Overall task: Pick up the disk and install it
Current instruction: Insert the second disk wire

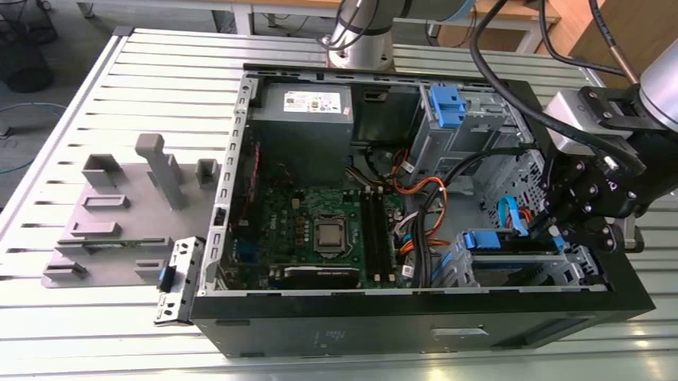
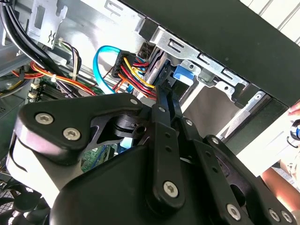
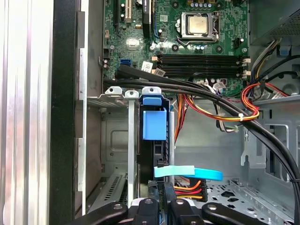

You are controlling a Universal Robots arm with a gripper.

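The disk (image 1: 490, 240) stands on edge in the metal drive cage (image 1: 529, 274) at the near corner of the open computer case, on the exterior view's right. Its blue carrier tab (image 3: 153, 124) pokes up between the cage's silver rails; the same blue end (image 2: 183, 75) shows in the second wrist view. My gripper (image 1: 555, 232) hangs right over that cage. Its black fingers (image 2: 164, 105) lie pressed together, and the gripper (image 3: 160, 171) points its tips at the disk's end, beside a light blue data cable (image 3: 187, 172).
Bundles of black and coloured cables (image 3: 220, 110) cross just beside the cage. The motherboard (image 1: 317, 226) fills the case floor, with a grey power supply (image 1: 302, 103) at the back and another blue bracket (image 1: 447, 107) in the upper bay. A grey fixture (image 1: 117, 222) sits outside. A hand (image 2: 281, 183) is close by.
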